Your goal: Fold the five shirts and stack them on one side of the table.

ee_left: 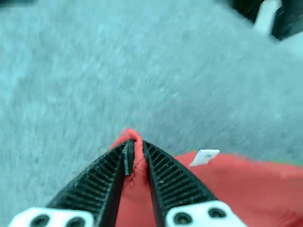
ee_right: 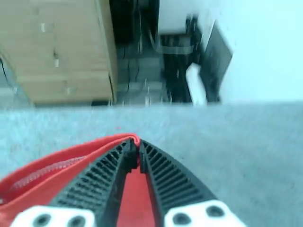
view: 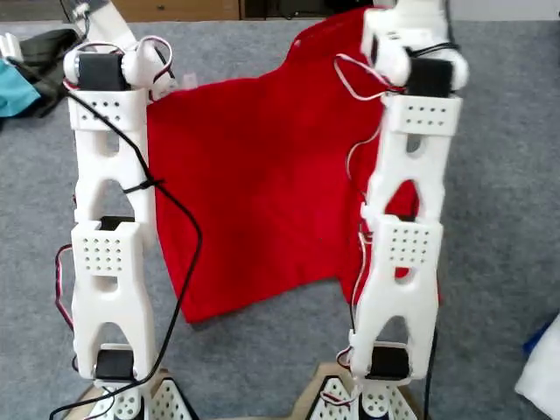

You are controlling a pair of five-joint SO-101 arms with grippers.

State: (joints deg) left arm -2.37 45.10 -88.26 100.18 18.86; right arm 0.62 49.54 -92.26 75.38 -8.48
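Both pairs of jaws are pinching cloth. The left jaws clamp a corner of the red shirt just beside its white tag. The right jaws clamp a doubled edge at the shirt's far side. The shirt is held up between the two arms over the grey desk. Teal and dark garments sit at the desk's far left, and white cloth lies at its near right.
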